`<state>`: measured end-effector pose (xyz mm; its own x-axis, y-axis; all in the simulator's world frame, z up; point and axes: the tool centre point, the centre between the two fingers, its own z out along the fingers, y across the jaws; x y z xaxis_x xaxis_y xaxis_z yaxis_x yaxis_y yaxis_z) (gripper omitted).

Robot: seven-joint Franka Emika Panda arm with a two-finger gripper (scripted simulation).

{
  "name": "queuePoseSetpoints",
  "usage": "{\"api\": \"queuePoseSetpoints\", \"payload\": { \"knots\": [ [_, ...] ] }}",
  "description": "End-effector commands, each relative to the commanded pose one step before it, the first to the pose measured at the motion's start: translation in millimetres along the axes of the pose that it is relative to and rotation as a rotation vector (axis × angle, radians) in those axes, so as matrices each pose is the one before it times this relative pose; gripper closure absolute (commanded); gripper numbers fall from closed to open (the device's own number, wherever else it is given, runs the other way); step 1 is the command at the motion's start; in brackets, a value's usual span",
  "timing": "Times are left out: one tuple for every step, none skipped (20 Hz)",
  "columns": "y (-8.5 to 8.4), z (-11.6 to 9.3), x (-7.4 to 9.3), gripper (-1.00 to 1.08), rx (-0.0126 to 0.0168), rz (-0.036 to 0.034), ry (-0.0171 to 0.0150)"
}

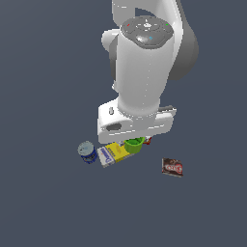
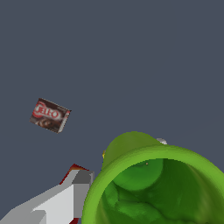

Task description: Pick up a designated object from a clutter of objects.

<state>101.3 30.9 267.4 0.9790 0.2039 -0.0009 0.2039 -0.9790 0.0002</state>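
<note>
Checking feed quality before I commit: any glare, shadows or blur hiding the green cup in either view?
Exterior view: flat, even light, no glare; the arm hides little of the green cup. Wrist view: sharp, no glare, but the cup is cropped by the frame edge, its inside shaded darker.

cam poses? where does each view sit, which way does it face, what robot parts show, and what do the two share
Exterior view: off the arm, high, looking steeply down past the arm's wrist and hand onto the green cup, yellow-and-white box, blue can and dark red packet; fingertips hidden.
Wrist view: on the wrist, close above the cup's mouth, facing the floor; one grey finger shows.
Shared: the cup and the packet.
</note>
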Motion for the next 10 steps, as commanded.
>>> {"api": "queuePoseSetpoints", "payload": {
  "knots": [
    [-4.28, -30.31, -0.2, 1.08, -0.00014, 0.0001, 0.00047],
    [-1.61, -11.34, 0.17, 1.08, 0.0, 0.0, 0.0],
    [-1.59, -11.18, 0.21, 1.08, 0.0, 0.0, 0.0],
    [-1.56, -11.02, 0.25, 1.08, 0.0, 0.0, 0.0],
    [-1.5, -10.64, 0.29, 1.08, 0.0, 0.0, 0.0],
    [-1.41, -10.01, 0.33, 1.08, 0.0, 0.0, 0.0],
    [-1.31, -9.35, 0.35, 1.08, 0.0, 0.0, 0.0],
    [-1.22, -8.7, 0.35, 1.08, 0.0, 0.0, 0.0],
    [-1.13, -8.07, 0.35, 1.08, 0.0, 0.0, 0.0],
    [-1.04, -7.46, 0.36, 1.08, 0.0, 0.0, 0.0]
  ]
}}
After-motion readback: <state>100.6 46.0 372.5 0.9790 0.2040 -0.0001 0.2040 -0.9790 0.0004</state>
